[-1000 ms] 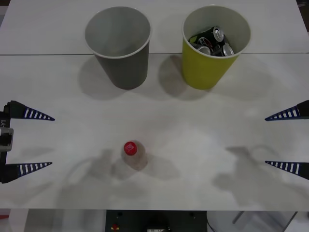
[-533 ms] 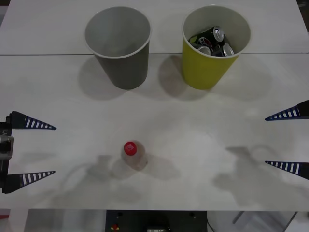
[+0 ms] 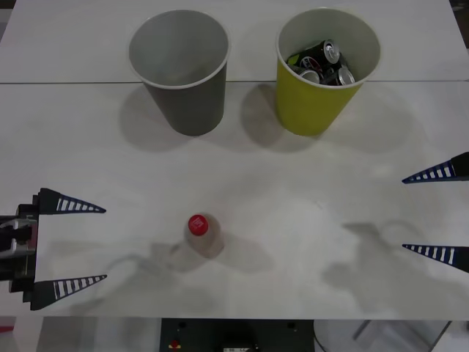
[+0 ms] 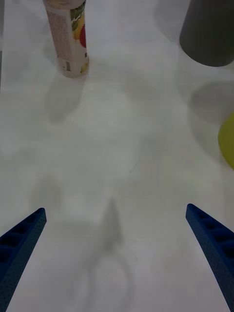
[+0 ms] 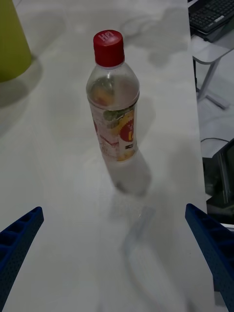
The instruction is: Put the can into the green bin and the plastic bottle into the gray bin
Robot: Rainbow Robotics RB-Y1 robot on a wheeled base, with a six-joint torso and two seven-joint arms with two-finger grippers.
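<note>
The plastic bottle (image 3: pixel 201 233) (image 5: pixel 113 107) (image 4: pixel 67 36), clear with a red cap and a yellow-orange label, stands upright on the white table near its front edge. My left gripper (image 3: pixel 101 243) (image 5: pixel 114 261) is open to the bottle's left, its blue fingers pointing at it with a gap between. The gray bin (image 3: pixel 180 70) (image 4: pixel 208 30) stands at the back left with nothing seen inside. Beside it the green bin (image 3: pixel 324 73) (image 5: pixel 10 41) holds several dark cans (image 3: pixel 322 63). My right gripper (image 3: pixel 409 214) (image 4: pixel 114 258) hangs open at the table's right side.
The white table (image 3: pixel 293 191) has a seam running behind the two bins. Off its near edge in the left wrist view are a keyboard (image 5: pixel 214 17) on a desk and a dark chair edge (image 5: pixel 222 175).
My left gripper has moved toward the table's front edge and to the right, closer to the bottle. The right gripper, bottle and bins have not moved.
</note>
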